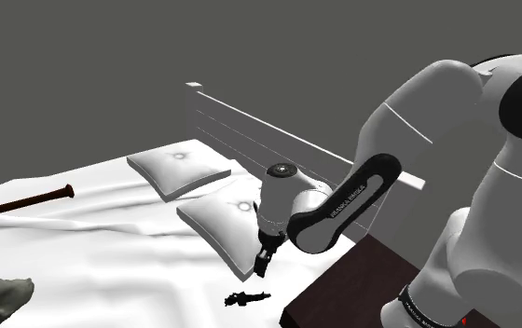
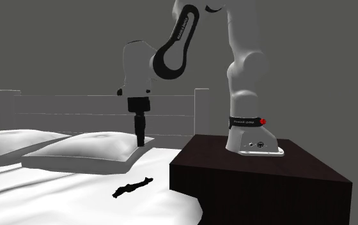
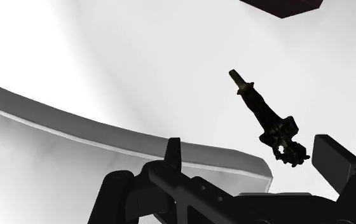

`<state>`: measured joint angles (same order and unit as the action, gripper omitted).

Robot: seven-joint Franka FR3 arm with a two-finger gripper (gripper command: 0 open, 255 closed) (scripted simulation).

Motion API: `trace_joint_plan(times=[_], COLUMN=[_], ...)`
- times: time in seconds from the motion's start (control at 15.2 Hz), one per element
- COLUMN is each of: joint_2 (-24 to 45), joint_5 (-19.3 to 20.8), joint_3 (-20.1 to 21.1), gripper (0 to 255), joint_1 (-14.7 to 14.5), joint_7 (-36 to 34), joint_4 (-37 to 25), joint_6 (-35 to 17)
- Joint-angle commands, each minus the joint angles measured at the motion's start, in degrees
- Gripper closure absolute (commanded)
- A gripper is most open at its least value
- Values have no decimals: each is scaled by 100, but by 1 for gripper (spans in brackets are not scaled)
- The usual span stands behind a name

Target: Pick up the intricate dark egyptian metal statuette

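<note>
Spot the dark statuette (image 1: pixel 247 298) first: lying flat on the white bedsheet (image 1: pixel 110 233), slender and knobbly, untouched. Sits at seven o'clock from the gripper (image 1: pixel 263 266) in the shoulder view, and at roughly six to seven o'clock beneath the gripper (image 2: pixel 140 142) in the second exterior view, where the statuette (image 2: pixel 133 186) stretches out along the sheet. Rests in the strip of sheet between the nearer pillow (image 1: pixel 217 224) and the dark stand (image 1: pixel 343 289), just off the pillow's corner. Lies on its side with a narrow waist, which probably explains approaching from above, not from the side.

On to the gripper (image 3: pixel 253 159): hovers over the sheet beside the pillow's edge, not yet down at the figure. Holds the fingers (image 3: pixel 335 159) apart, clamped on nothing. Frames the ornate end of the statuette (image 3: pixel 269 121) between them through the wrist camera, closer to one finger than the other, no contact.

Look at the arm (image 1: pixel 343 200): reaches out from the stand, folds at the elbow, drops the last link nearly straight down. Seems to call for a short descent and a small sideways correction.

Further out: second pillow (image 1: pixel 177 170) at eleven o'clock from the first, headboard (image 1: pixel 250 130) behind, baseball bat (image 1: pixel 21 203) far off at nine o'clock.
</note>
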<state>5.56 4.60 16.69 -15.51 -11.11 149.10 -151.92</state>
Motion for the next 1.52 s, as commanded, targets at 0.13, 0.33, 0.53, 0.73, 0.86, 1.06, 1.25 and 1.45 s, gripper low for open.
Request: trace_joint_plan(times=[0.13, 0.33, 0.53, 0.73, 0.86, 1.06, 1.25, 1.45], joint_2=[955, 1643, 2120, 2381, 2556, 2694, 2698, 2696], joint_5=[622, 1020, 1229, 1343, 1408, 1453, 1454, 1453], joint_3=[-92, -275, -446, -588, -679, -750, -753, -751], gripper=[0, 0, 0, 0, 0, 0, 255, 255], joint_1=[-291, -635, -902, -1018, -1094, -1154, -1161, -1162], joint_7=[-498, -825, -997, -1086, -1139, -1176, -1183, -1184], joint_4=[-426, -804, -1076, -1165, -1231, -1286, -1287, -1286], joint_6=[-475, -756, -956, -1133, -1248, -1336, -1340, -1338])
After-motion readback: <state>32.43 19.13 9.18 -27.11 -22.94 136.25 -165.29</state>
